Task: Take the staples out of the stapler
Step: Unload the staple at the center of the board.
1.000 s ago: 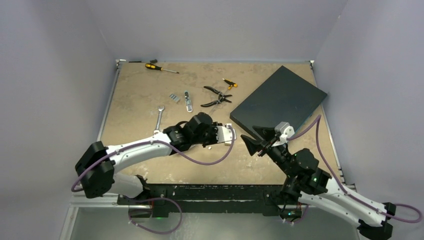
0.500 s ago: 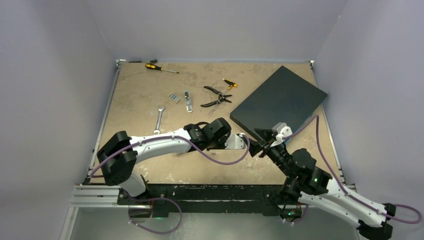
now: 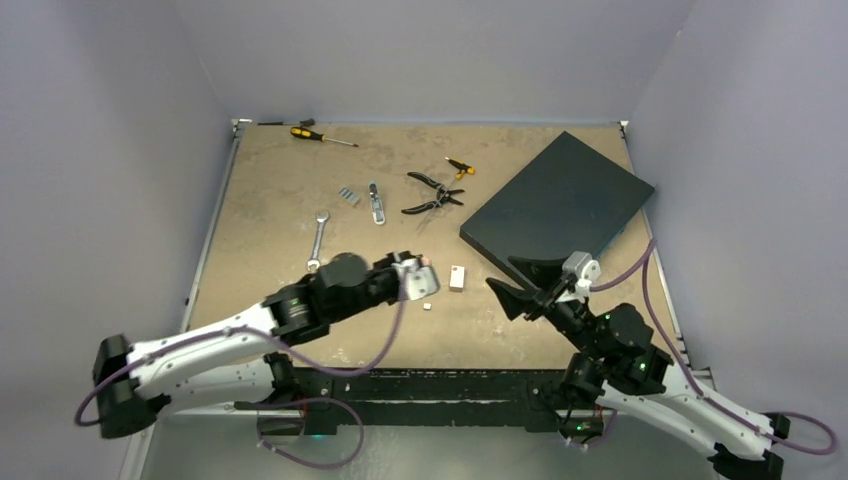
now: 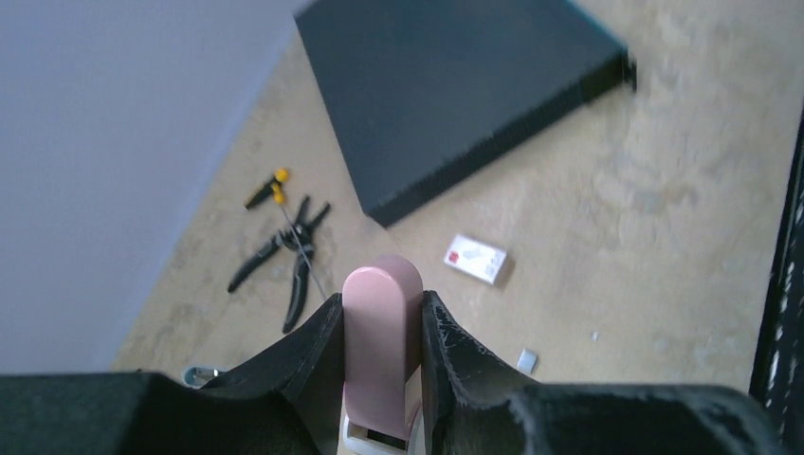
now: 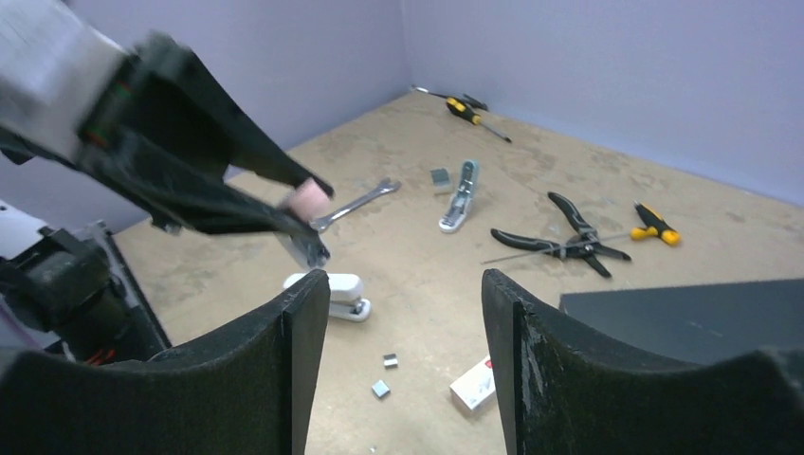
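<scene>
My left gripper (image 3: 418,283) is shut on a pink stapler (image 4: 382,334) with a white underside and holds it off the table. It also shows in the right wrist view (image 5: 305,200). Two tiny silvery staple blocks (image 5: 390,360) (image 5: 380,388) lie on the table below it. One shows in the left wrist view (image 4: 527,360) and one in the top view (image 3: 427,306). My right gripper (image 3: 500,272) is open and empty, to the right of them (image 5: 405,284).
A small white box (image 3: 457,277) lies between the grippers. A white stapler-shaped piece (image 5: 330,288) lies under the left gripper. A black board (image 3: 560,205) is at the right. Pliers (image 3: 432,193), a wrench (image 3: 317,240), a grey metal piece (image 3: 376,202), a grey block (image 3: 348,195) and screwdrivers (image 3: 320,135) lie behind.
The left arm reached right, close to the right gripper, then drew back left. The white box now lies uncovered. The right gripper shifted slightly and stayed open.
</scene>
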Motion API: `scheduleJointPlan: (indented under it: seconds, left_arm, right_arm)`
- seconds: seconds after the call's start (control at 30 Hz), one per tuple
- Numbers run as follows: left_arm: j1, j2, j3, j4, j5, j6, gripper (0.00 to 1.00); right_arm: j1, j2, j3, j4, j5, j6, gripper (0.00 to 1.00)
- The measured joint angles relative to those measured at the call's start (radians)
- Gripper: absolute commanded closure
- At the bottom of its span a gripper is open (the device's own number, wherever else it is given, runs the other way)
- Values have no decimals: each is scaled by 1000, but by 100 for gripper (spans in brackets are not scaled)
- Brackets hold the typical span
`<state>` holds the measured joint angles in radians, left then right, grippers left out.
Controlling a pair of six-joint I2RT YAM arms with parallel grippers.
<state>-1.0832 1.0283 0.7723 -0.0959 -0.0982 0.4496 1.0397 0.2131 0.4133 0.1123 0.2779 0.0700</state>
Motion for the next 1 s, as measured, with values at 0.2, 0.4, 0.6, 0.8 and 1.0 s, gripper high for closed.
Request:
scheduleJointPlan:
  seconds: [0.2,0.4,0.6,0.8,1.0]
  left_arm:
    - [0,-363,-177,254,87,-113,100]
    - [0,-514,-253,405,262,-203,100]
    - [0,-523,-254,467,411,-249,100]
    - [0,-527,-270,510,473,-268,100]
    - [0,-526,-274,526,488,-274,100]
  right_arm:
    - [0,-3,0,75,-161,-23,28]
    - [0,272,70,192,-483,-148,25]
    - [1,555,162,290,-652,-253,25]
    - [1,671,223,376,-745,-283,28]
    - [1,715,226,444,-801,-276,34]
